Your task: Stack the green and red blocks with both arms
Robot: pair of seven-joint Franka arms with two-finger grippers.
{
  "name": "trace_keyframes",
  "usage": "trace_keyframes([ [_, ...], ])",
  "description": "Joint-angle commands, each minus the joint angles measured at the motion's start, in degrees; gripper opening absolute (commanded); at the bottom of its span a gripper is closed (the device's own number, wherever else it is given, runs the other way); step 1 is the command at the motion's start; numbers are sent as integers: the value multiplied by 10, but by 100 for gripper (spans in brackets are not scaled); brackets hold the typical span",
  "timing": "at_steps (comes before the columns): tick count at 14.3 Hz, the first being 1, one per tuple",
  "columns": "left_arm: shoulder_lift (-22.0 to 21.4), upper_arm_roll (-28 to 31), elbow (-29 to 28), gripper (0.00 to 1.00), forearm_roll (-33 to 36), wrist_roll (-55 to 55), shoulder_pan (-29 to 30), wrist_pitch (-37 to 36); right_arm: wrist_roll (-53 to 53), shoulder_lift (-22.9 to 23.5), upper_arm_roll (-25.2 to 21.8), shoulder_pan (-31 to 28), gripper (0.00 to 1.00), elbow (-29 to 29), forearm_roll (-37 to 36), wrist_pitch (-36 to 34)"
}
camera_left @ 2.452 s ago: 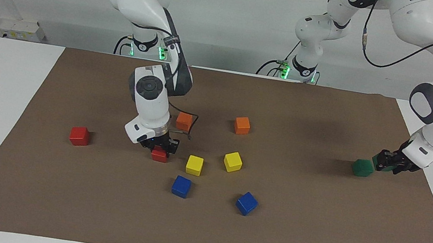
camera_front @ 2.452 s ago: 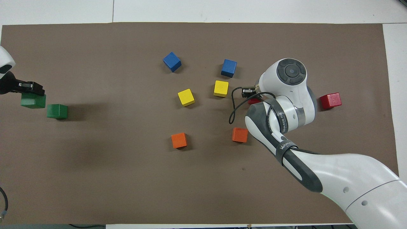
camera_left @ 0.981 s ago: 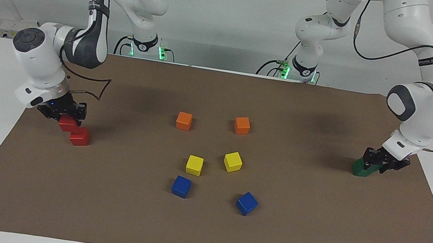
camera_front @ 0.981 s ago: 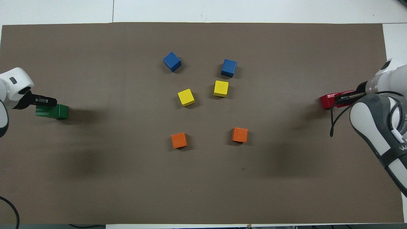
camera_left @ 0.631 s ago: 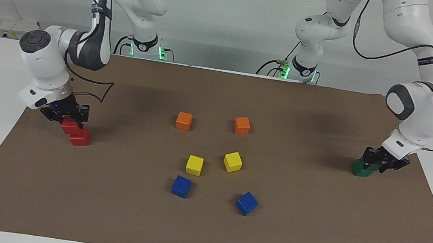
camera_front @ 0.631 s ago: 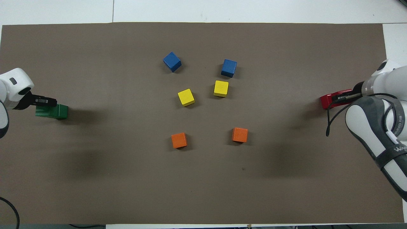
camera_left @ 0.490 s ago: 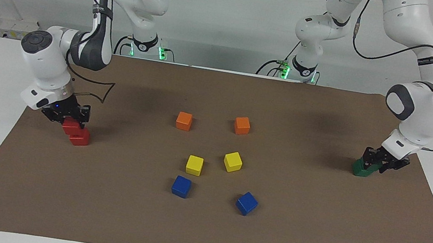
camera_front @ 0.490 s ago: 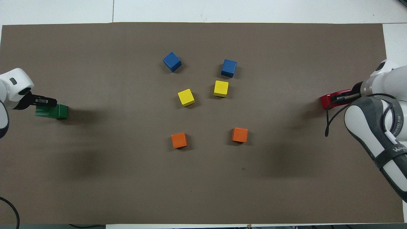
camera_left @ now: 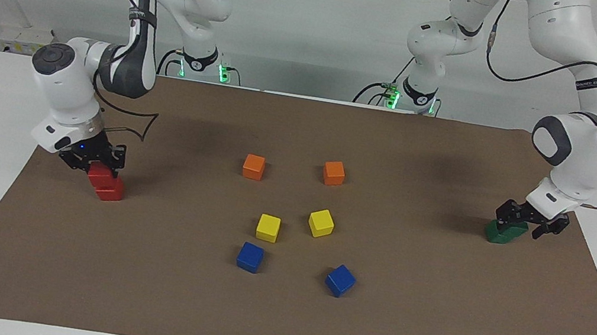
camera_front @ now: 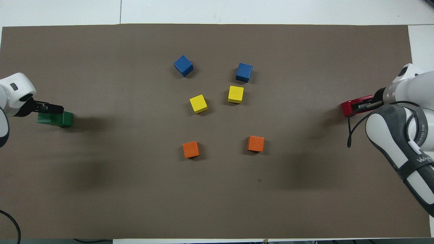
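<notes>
My right gripper [camera_left: 95, 162] is shut on a red block [camera_left: 100, 176] and holds it over the second red block [camera_left: 111, 193], slightly off-centre, at the right arm's end of the mat. I cannot tell whether the two touch. In the overhead view the red blocks [camera_front: 347, 107] overlap under that gripper [camera_front: 362, 103]. My left gripper [camera_left: 529, 221] is open, its fingers spread either side of the upper green block [camera_left: 513, 228]. That block rests on the lower green block [camera_left: 496, 235] at the left arm's end. The green pair [camera_front: 64, 119] also shows in the overhead view.
Two orange cubes [camera_left: 253, 166] [camera_left: 333, 172], two yellow cubes [camera_left: 268, 227] [camera_left: 321, 222] and two blue cubes [camera_left: 250, 257] [camera_left: 340, 280] lie in the middle of the brown mat [camera_left: 432, 308]. White table borders the mat.
The right gripper has carried a red block from mid-mat to over the other red block. The left gripper set its green block on the other and has just opened its fingers.
</notes>
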Motion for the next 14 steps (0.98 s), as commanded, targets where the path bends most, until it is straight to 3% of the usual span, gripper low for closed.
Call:
trace_keyframes([
  [1, -17, 0, -10, 100, -10, 14, 2, 4, -10, -12, 4, -5, 0, -21, -1, 15],
  [8, -18, -1, 102, 100, -10, -6, -18, -105, -5, -10, 3, -5, 0, -26, 3, 24],
  [14, -72, -6, 115, 100, -7, -146, -41, -145, 8, -10, 4, -5, 0, -27, 3, 24],
])
